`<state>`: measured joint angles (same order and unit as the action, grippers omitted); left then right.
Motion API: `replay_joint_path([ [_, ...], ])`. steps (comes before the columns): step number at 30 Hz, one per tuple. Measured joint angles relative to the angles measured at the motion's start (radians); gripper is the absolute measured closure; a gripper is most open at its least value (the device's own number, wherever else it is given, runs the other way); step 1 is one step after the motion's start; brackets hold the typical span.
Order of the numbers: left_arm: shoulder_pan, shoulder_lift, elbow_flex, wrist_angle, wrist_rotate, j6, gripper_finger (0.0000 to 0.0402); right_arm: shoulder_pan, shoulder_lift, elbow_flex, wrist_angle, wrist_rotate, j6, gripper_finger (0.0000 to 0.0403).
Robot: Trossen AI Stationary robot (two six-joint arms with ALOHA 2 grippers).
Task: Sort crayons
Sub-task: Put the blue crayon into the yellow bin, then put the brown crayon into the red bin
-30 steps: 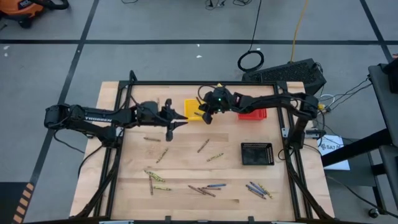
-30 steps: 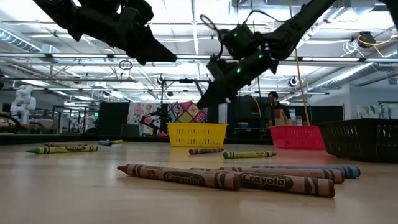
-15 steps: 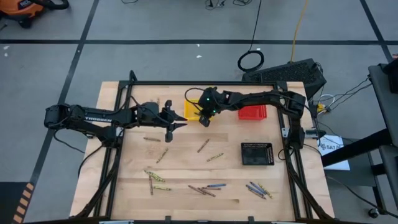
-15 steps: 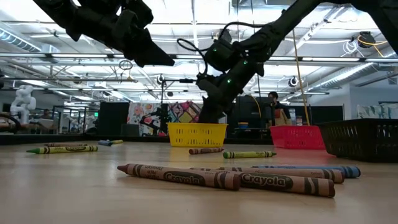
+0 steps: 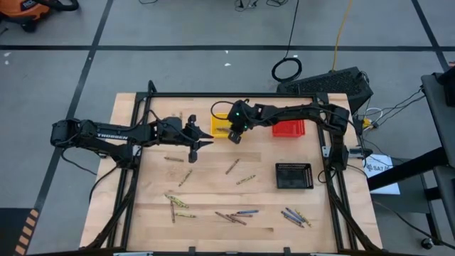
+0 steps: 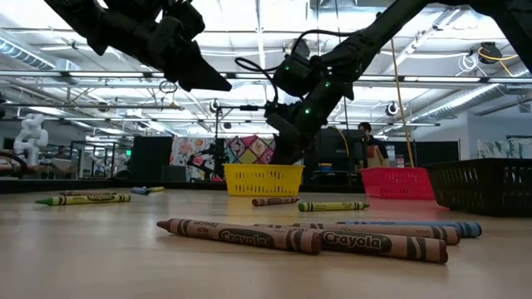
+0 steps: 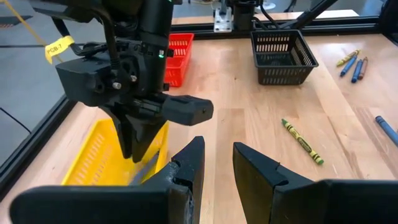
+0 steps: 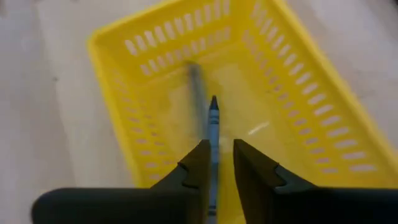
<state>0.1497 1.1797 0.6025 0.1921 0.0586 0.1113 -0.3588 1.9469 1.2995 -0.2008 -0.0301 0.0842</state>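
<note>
The right gripper (image 8: 216,163) is hanging right over the yellow basket (image 8: 311,106), jaws a little apart. A crayon (image 8: 213,134) is lying below them in the basket. The left gripper (image 5: 199,139) is waiting nearby, open and empty.

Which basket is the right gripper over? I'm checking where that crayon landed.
The yellow basket: the right gripper points down into it with a blue crayon lying below its fingers. The red basket and black basket sit farther right.
</note>
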Motion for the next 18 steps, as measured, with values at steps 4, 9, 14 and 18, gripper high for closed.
replay_joint_path([
  [4,0.000,0.000,0.000,0.000,-0.004,0.001,0.0311,0.000,-0.003,0.000,-0.001,0.009,-0.018,0.0317],
  [9,0.000,0.000,0.000,-0.006,-0.004,0.000,0.0311,0.005,-0.029,0.000,-0.014,0.006,-0.021,0.0297],
  [14,0.000,0.000,0.000,-0.035,-0.005,0.000,0.0311,0.029,-0.101,0.000,-0.022,0.004,-0.025,0.0291],
  [18,0.000,0.000,0.000,-0.061,-0.005,0.000,0.0311,0.075,-0.162,0.001,-0.033,-0.058,-0.069,0.0291],
])
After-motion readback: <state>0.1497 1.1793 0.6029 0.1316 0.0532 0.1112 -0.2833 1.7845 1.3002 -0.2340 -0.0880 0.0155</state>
